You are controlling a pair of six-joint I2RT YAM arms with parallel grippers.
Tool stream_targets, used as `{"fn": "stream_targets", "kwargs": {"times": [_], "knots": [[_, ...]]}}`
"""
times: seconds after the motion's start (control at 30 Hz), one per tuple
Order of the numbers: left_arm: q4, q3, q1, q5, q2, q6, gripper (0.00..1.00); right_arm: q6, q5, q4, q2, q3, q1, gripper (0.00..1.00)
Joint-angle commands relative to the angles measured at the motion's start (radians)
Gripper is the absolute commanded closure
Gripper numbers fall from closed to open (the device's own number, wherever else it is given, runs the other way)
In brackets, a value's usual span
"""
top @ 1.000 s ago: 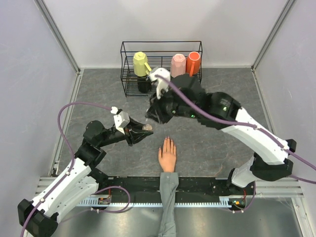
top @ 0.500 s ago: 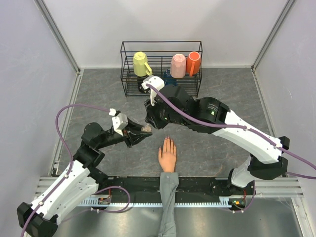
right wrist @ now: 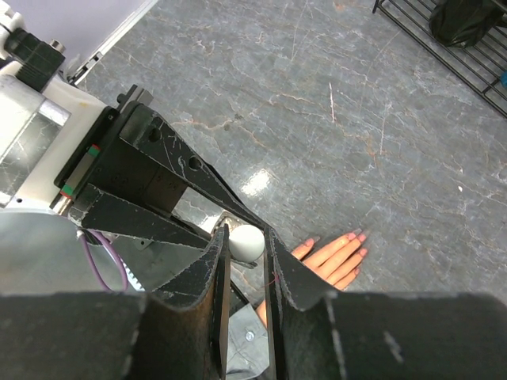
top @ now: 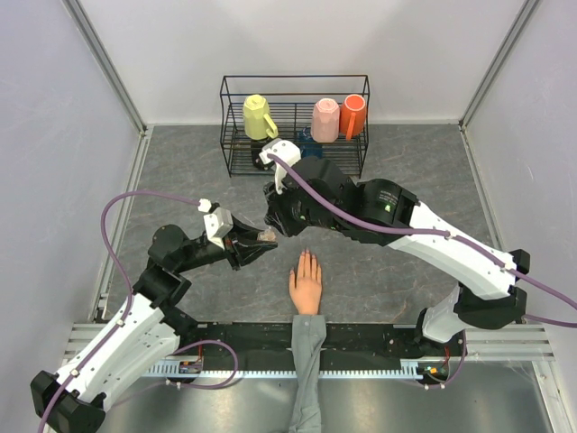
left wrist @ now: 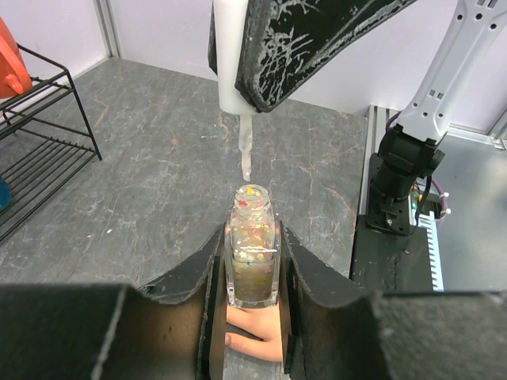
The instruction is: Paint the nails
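While the thin brush (left wrist: 246,150) under the white cylindrical cap (left wrist: 230,55) hangs tip-down just above the open mouth of the clear glass glitter-polish bottle (left wrist: 253,257), the nails (right wrist: 354,234) lie on the grey table (top: 180,171), base-side and right of both grippers. The peach mannequin hand (top: 306,284) has its long axis pointing away from the bases. Right gripper (right wrist: 245,252) clenched on the cap, nearer job. Left gripper (top: 261,242) clamped on the bottle.

Grey stone-look tabletop (top: 194,171), pale walls (top: 297,54), black wire rack (top: 295,78) at back.
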Motion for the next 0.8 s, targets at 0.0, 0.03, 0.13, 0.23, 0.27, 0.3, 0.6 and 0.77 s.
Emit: {"fn": "stream_targets", "kwargs": {"times": [0.0, 0.03, 0.13, 0.23, 0.27, 0.3, 0.6, 0.77], "knots": [[0.020, -0.002, 0.006, 0.004, -0.001, 0.025, 0.98, 0.010, 0.007, 0.041, -0.032, -0.008, 0.006, 1.00], [0.020, 0.000, 0.006, 0.004, -0.001, 0.025, 0.98, 0.010, 0.003, 0.041, -0.032, -0.009, 0.006, 1.00], [0.022, -0.002, 0.006, -0.001, -0.004, 0.027, 0.98, 0.008, -0.007, 0.044, -0.030, -0.020, 0.005, 1.00], [0.022, -0.002, 0.006, 0.001, -0.004, 0.027, 0.98, 0.010, -0.014, 0.048, -0.027, -0.031, 0.006, 1.00], [0.022, -0.002, 0.006, -0.001, -0.006, 0.027, 0.98, 0.013, -0.014, 0.050, -0.026, -0.034, 0.006, 1.00], [0.022, -0.003, 0.006, -0.002, -0.007, 0.027, 0.98, 0.013, -0.017, 0.050, -0.026, -0.035, 0.006, 1.00], [0.022, -0.002, 0.006, -0.004, -0.006, 0.027, 0.98, 0.019, -0.019, 0.058, -0.039, -0.061, 0.006, 1.00], [0.022, 0.000, 0.006, -0.004, -0.001, 0.024, 0.98, 0.020, -0.011, 0.059, -0.056, -0.046, 0.006, 1.00]]}}
